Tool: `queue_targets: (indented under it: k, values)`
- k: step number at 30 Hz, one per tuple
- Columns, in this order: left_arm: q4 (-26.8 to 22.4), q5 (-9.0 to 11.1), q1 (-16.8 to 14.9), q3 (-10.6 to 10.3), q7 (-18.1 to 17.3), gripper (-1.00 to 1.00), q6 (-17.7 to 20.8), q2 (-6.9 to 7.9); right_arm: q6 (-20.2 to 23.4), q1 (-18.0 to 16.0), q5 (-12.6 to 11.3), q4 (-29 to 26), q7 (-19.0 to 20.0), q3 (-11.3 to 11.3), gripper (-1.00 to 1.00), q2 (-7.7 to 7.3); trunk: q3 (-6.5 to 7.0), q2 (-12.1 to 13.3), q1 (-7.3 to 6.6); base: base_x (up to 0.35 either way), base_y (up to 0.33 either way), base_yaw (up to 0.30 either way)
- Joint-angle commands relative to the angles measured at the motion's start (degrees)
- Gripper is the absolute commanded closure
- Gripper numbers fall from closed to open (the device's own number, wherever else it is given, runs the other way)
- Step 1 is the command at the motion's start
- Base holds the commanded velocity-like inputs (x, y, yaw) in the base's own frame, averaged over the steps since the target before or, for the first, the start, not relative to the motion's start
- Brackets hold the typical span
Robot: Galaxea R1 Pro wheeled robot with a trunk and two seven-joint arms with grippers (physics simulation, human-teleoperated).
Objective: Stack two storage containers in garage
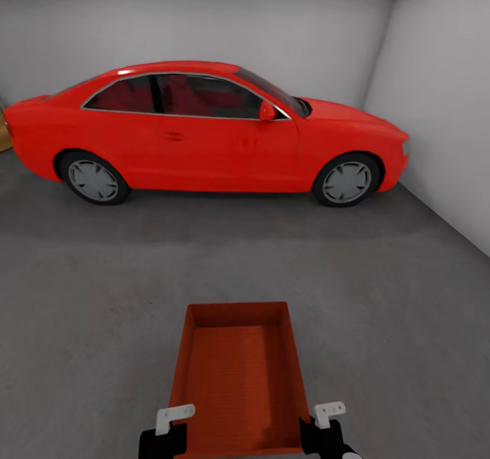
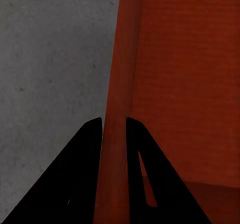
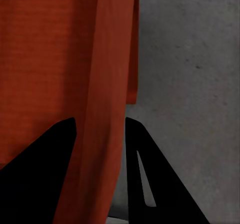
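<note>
One orange-red storage container (image 1: 238, 377) hangs low in front of me over the dark grey garage floor (image 1: 102, 295), its open top and ribbed base showing. My left gripper (image 1: 167, 435) is shut on its left wall, near the end closest to me. In the left wrist view that gripper (image 2: 114, 119) has the thin wall between its black fingers, and the container's inside (image 2: 180, 84) shows beyond it. My right gripper (image 1: 325, 430) is shut on the right wall, and the right wrist view shows this gripper (image 3: 100, 119) clamping the container's wall (image 3: 105, 59). The second container is out of view.
A large glossy red car (image 1: 204, 132) stands side-on across the back of the garage. White walls (image 1: 442, 105) close the back and right. A strip of wood panelling (image 1: 5, 132) shows at the far left. Bare concrete stretches between me and the car.
</note>
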Motion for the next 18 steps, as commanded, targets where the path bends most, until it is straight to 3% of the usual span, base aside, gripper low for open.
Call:
queue_targets:
  k: [1,8,18]
  values:
    - [2.1,0.0,0.0,-0.6,0.6,1.00,0.5,-0.06,-1.9,-0.1,0.3,-0.2,0.8,-0.5,1.00,0.95,-0.10,-0.1,0.06,0.165,0.000,0.000]
    - [2.1,0.0,0.0,-0.6,0.6,1.00,0.5,-0.06,-1.8,0.0,0.3,-0.2,0.8,-0.5,1.00,0.95,-0.10,-0.1,0.06,0.065,0.000,0.000]
    - [2.1,0.0,0.0,-0.5,0.6,1.00,0.5,-0.06,-1.8,0.0,0.3,-0.2,0.8,-0.5,1.00,0.95,-0.10,-0.1,0.06,0.311,0.000,0.000]
